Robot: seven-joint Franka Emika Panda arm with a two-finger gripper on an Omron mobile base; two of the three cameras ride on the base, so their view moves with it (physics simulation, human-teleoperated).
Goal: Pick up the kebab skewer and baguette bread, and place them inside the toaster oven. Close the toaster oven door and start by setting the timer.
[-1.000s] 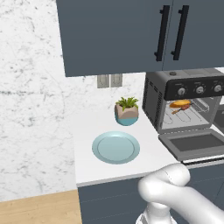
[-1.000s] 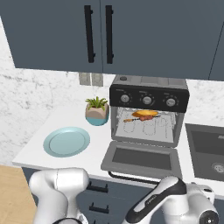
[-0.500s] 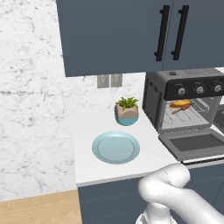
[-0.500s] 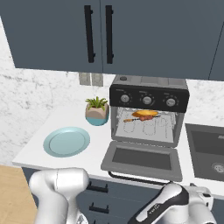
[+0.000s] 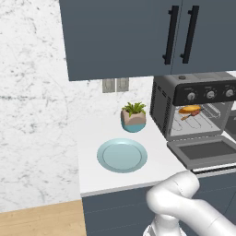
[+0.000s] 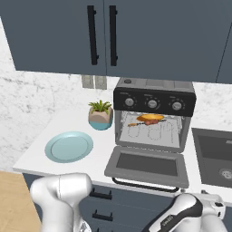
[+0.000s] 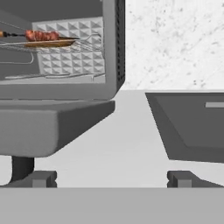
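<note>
skewer [image 6: 144, 122] and bread [image 6: 151, 118] are on the oven [image 6: 154, 118] rack. gripper [image 7: 111, 179] wide, empty, low beside the door [image 6: 146, 165]: get under its front edge, lift steadily.

Blue plate [image 5: 122, 155] beside potted plant [image 5: 133, 116] — counter.

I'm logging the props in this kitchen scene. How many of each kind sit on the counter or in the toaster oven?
Toaster oven: 1
Kebab skewer: 1
Baguette bread: 1
Plate: 1
Potted plant: 1
Total: 5
</note>
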